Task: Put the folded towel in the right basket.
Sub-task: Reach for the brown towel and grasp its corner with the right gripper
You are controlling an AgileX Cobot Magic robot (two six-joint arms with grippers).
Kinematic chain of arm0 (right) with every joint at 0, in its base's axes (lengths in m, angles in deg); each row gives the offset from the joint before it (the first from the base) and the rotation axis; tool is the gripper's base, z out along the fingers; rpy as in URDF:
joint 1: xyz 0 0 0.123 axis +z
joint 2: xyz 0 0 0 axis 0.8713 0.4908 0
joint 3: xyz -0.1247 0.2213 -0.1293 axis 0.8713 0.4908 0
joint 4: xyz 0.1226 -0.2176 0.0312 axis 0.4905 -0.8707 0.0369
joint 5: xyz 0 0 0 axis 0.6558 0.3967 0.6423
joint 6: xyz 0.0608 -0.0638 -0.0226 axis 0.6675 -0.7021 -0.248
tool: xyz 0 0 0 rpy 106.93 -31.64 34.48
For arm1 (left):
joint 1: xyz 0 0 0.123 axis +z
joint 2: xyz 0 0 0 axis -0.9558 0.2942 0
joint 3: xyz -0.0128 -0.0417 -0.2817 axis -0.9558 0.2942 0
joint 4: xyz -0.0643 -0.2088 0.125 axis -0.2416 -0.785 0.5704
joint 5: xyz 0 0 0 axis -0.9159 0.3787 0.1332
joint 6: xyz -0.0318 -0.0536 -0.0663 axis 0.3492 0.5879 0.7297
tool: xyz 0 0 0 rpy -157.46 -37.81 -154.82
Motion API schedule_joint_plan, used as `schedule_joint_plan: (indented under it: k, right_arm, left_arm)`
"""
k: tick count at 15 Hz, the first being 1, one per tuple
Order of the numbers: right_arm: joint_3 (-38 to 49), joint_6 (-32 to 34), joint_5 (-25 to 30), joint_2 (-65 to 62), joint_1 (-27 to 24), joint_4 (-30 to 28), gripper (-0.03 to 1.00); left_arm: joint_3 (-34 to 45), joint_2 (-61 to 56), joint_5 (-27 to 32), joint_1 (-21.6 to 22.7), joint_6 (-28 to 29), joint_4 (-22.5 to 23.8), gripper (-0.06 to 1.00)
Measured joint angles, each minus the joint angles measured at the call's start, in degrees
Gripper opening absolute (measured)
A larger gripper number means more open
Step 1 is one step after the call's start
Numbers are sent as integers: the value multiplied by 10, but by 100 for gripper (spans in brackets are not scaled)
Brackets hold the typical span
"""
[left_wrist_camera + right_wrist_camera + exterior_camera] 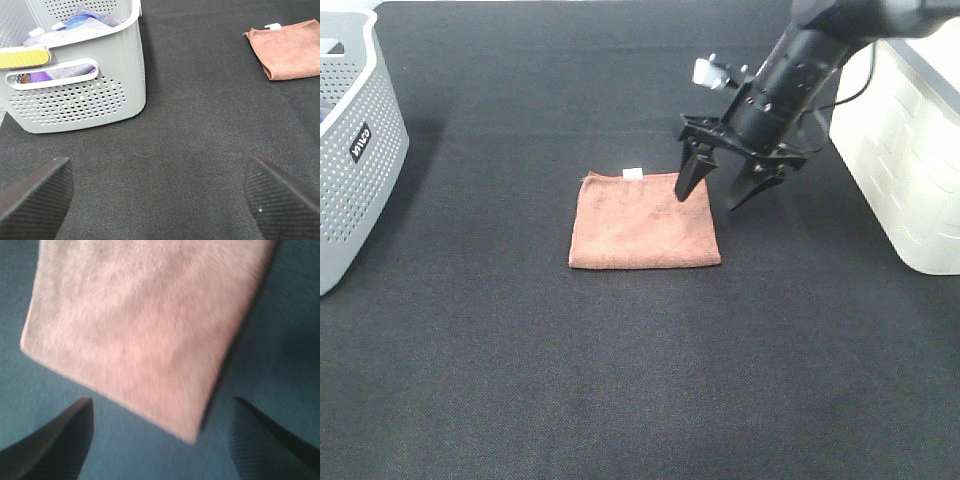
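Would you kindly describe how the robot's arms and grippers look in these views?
The right arm is a glossy black tube with a black cable looping beside it and a small silver-white unit at the wrist. The right gripper has two black, tapering, pointed fingers. The left gripper has black fingers with a fine woven texture.

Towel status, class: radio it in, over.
Towel flat on table, ungripped. Right gripper open, astride its right edge. Left gripper open, facing left basket. Nothing between towel and right basket.
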Motion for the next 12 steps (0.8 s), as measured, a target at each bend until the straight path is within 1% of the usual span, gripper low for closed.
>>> schedule_joint_plan:
  k: [1, 3, 6, 8, 12]
  right_arm:
    - [-28, 0, 14, 25, -9, 16, 70]
    - [-63, -13, 22, 61, -36, 36, 70]
    - [-69, -18, 20, 75, -41, 39, 69]
    - [-70, -21, 8, 88, -41, 38, 69]
    - [-71, -50, 0, 104, -41, 78, 66]
  left_arm:
    - [0, 0, 0, 0, 0, 0, 88]
    - [0, 0, 0, 0, 0, 0, 88]
    - [0, 0, 0, 0, 0, 0, 88]
    - [0, 0, 0, 0, 0, 0, 88]
    - [0, 0, 0, 0, 0, 0, 88]
